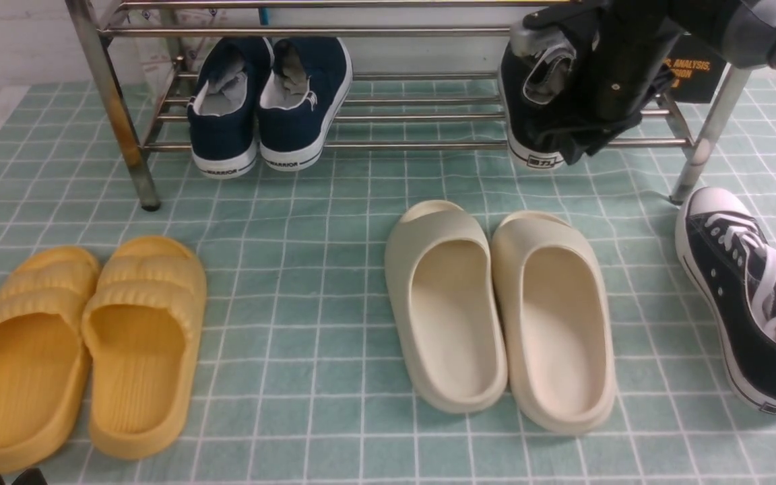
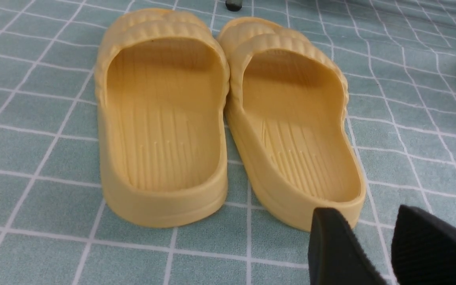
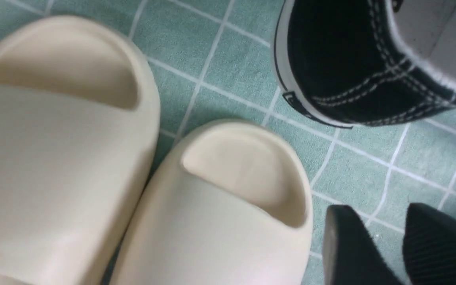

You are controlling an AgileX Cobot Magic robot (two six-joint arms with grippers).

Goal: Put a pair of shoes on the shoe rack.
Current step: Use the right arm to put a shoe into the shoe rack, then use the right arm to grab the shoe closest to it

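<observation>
One black sneaker point(image 1: 528, 128) sits heel-out on the shoe rack point(image 1: 422, 144) at its lower rods. Its mate point(image 1: 745, 303) lies on the tabletop point(image 1: 307, 337) just beside the rack's right leg. The right gripper point(image 3: 374, 221) and the left gripper point(image 2: 364, 221) both have jaws apart and empty.

Shoe rack point(image 1: 415, 143) is carrying one black sneaker point(image 1: 516, 128) at its lower shelf's right end, heel facing camera; right arm point(image 1: 630, 67) is overlapping it. The second black sneaker point(image 1: 745, 296) is lying on the checked mat point(image 1: 334, 337) just beside the rack's right front leg.
</observation>
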